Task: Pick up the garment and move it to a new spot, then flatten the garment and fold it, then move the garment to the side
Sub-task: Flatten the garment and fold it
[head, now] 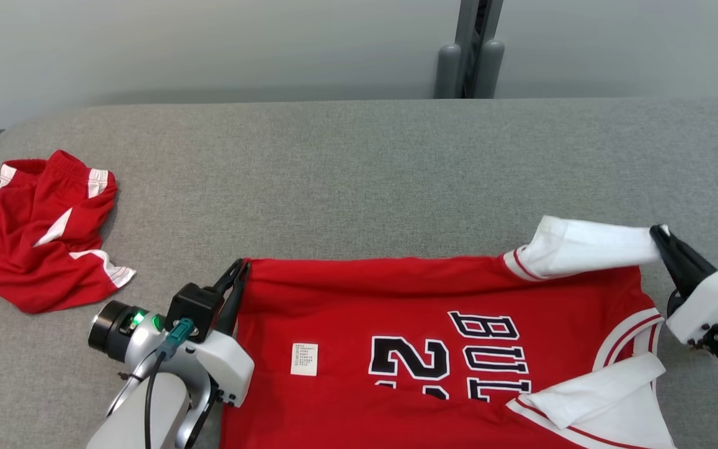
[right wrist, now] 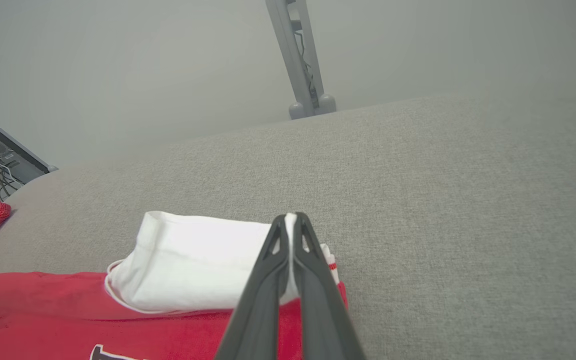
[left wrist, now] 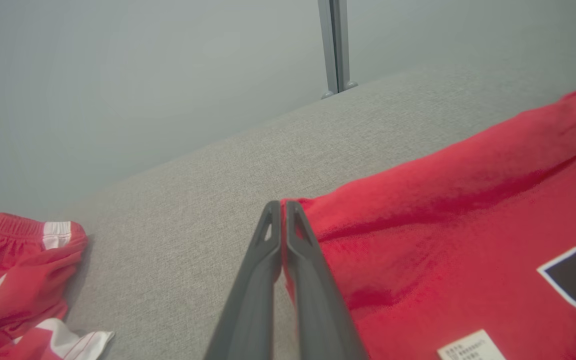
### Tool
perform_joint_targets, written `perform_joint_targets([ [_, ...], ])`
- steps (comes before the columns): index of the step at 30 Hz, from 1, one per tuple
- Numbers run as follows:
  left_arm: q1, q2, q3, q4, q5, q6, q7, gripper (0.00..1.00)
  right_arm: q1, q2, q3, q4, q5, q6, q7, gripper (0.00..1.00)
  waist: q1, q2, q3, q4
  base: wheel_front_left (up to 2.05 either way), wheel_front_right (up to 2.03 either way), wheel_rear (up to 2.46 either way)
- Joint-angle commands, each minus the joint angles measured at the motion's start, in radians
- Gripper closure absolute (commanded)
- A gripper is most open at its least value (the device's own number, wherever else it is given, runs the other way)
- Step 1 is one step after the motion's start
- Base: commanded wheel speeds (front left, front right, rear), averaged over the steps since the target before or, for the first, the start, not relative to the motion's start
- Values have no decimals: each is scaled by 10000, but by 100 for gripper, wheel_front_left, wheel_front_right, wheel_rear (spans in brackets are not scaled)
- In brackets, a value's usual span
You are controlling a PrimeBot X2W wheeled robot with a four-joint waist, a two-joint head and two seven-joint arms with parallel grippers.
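Head view: jersey [head: 396, 312] was partly folded, its far edge held up off the counter [head: 359, 162], left claw [head: 242, 265] clamped on its corner, right claw [head: 659, 232] on a white sleeve [head: 583, 246]; fold and side-move looked unfinished.

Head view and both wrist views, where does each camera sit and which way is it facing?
Head view: on the head, looking forward and down at the grey table; left gripper grips the red jersey's corner, right gripper its white sleeve.
Left wrist view: on the left wrist, looking along its shut fingers at that corner; red shorts at its left.
Right wrist view: on the right wrist, looking along its shut fingers at the sleeve.
Shared: all three show the jersey and the grey post behind the table.
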Motion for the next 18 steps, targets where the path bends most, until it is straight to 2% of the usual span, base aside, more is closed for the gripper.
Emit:
perform_joint_targets([
  [1, 99, 105, -6, -60, -42, 51, 14, 100, 176, -91, -58, -98, 71, 5, 65, 100, 0, 0, -79, -41, 0, 0, 0],
  [7, 575, 473, -72, -556, -78, 116, 192, 100, 993, -243, -271, -788, 509, 3, 455, 100, 0, 0, -320, -104, 0, 0, 0],
  [18, 1113, 1098, -231, -1276, -204, -35, 700, 100, 2346, -815, -777, -2390, 1278, 5, 1692, 100, 0, 0, -400, -235, 0, 0, 0],
])
